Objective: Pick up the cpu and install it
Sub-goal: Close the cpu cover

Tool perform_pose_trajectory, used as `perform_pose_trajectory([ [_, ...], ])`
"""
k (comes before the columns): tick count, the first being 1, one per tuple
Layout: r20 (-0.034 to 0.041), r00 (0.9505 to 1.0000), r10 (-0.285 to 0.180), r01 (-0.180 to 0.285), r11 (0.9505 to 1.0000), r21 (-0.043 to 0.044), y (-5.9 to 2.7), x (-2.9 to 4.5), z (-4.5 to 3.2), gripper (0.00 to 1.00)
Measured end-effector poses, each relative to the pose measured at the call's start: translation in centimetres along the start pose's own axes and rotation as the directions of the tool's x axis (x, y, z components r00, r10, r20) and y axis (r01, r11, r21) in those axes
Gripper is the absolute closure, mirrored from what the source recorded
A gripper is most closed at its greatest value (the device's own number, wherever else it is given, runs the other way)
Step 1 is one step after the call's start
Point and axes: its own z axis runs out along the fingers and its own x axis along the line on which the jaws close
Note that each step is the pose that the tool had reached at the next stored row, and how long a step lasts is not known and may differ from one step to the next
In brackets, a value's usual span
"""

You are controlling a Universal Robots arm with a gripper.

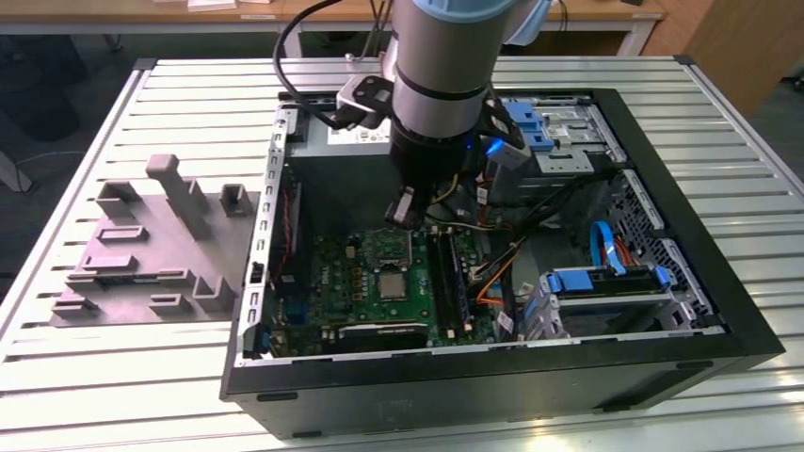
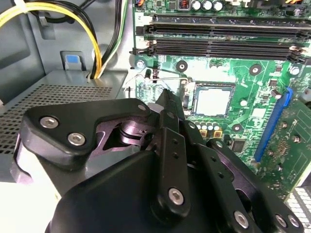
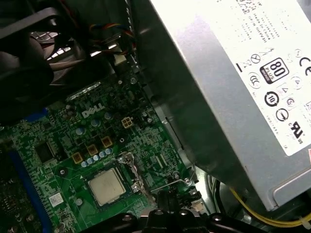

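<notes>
- This looks like a lab or a workshop.
- An open computer case lies on a metal table made of long slats.
- A big robot arm reaches down into the case.
- A grey tray with upright blocks sits beside the case.
- More tables stand behind.

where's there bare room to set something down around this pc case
Free: slatted table in front of the grey tray, and the strip at the exterior view's right of the case. Crowded: inside the case, around the cpu.
</notes>
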Motion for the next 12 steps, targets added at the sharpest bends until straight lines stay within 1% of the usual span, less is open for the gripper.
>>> perform_pose_trajectory([
  [4, -0.0006, 1.0, -0.007, 0.007, 1.0, -0.0003, -0.11, 0.22, -0.02, 0.89],
  [6, -0.0023, 1.0, -0.007, 0.007, 1.0, 0.0005, -0.13, 0.24, -0.02, 0.89],
  [7, -0.0054, 1.0, -0.008, 0.008, 1.0, 0.0023, -0.14, 0.24, -0.01, 0.89],
  [9, -0.0144, 0.9999, -0.008, 0.008, 0.9999, 0.0071, -0.14, 0.25, -0.02, 0.89],
  [10, -0.0173, 0.9998, -0.009, 0.009, 0.9999, 0.0086, -0.15, 0.28, -0.02, 0.89],
  [12, -0.0186, 0.9997, -0.013, 0.013, 0.9999, 0.0089, -0.21, 0.42, -0.03, 0.89],
])
